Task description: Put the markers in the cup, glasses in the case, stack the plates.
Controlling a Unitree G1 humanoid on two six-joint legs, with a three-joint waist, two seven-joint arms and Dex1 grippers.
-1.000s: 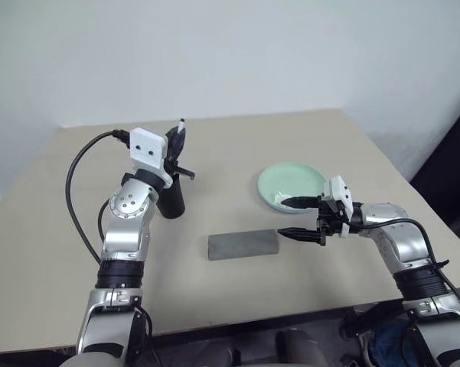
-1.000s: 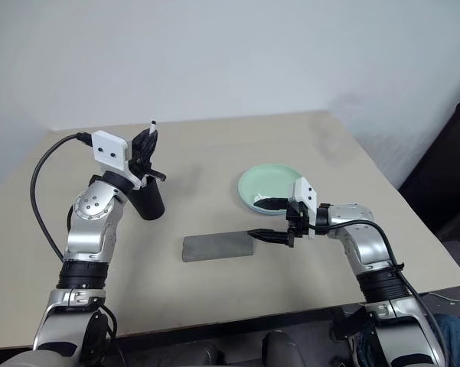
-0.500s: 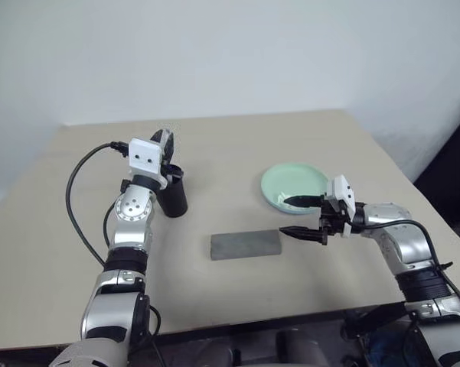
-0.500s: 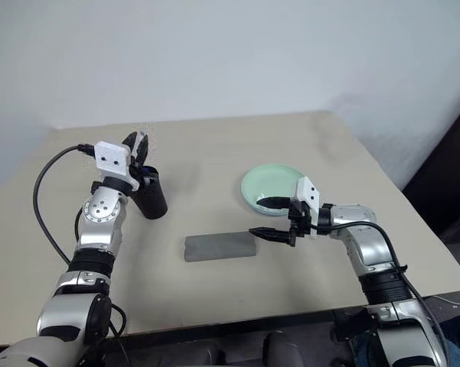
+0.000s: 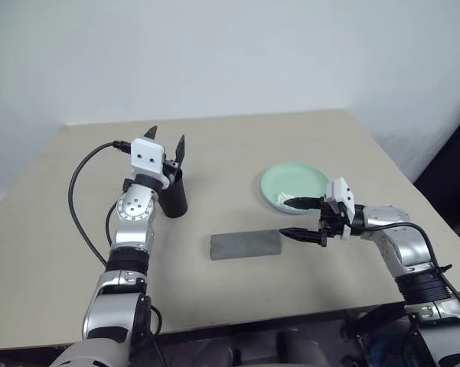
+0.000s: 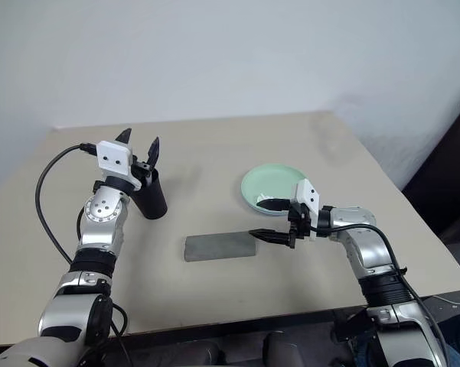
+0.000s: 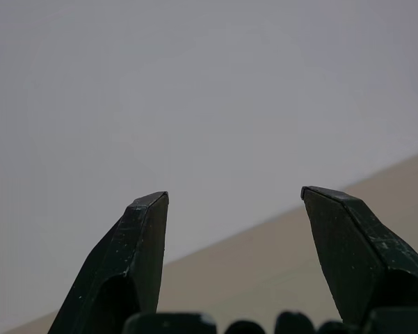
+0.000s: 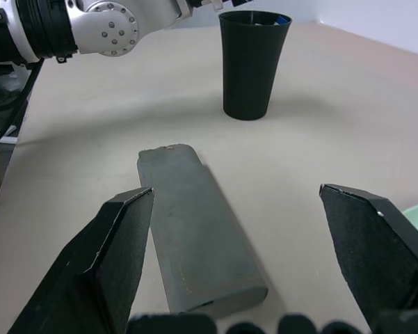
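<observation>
The left pincer (image 5: 167,139) hung spread wide and empty just above the rim of the black cup (image 5: 173,196), which stood upright on the tabletop (image 5: 237,306) toward its left half, a blue cap (image 8: 281,19) peeping over the cup's rim. The grey case (image 5: 245,245) lay shut near the tabletop's middle, with bare surface between it and the near edge. The right pincer (image 5: 298,216) also stood released and held nothing, just beside the case's right end. The mint green plate (image 5: 291,183) lay behind that pincer, well in from the right edge.
</observation>
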